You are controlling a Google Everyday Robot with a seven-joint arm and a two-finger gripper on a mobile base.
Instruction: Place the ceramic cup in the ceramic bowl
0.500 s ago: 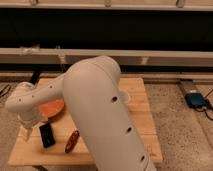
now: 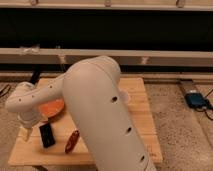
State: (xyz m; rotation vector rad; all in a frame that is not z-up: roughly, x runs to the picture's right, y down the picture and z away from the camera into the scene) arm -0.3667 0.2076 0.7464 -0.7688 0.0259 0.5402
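Our gripper hangs low over the table's left edge; it is spread. Its tip is empty, just beside the orange bowl.

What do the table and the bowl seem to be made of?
The table: pale wood, matte, by its tan colour and slab edge. The bowl: smooth orange-red, likely glazed ceramic; plastic is possible. The pincer hangs over the table, beside the bowl.
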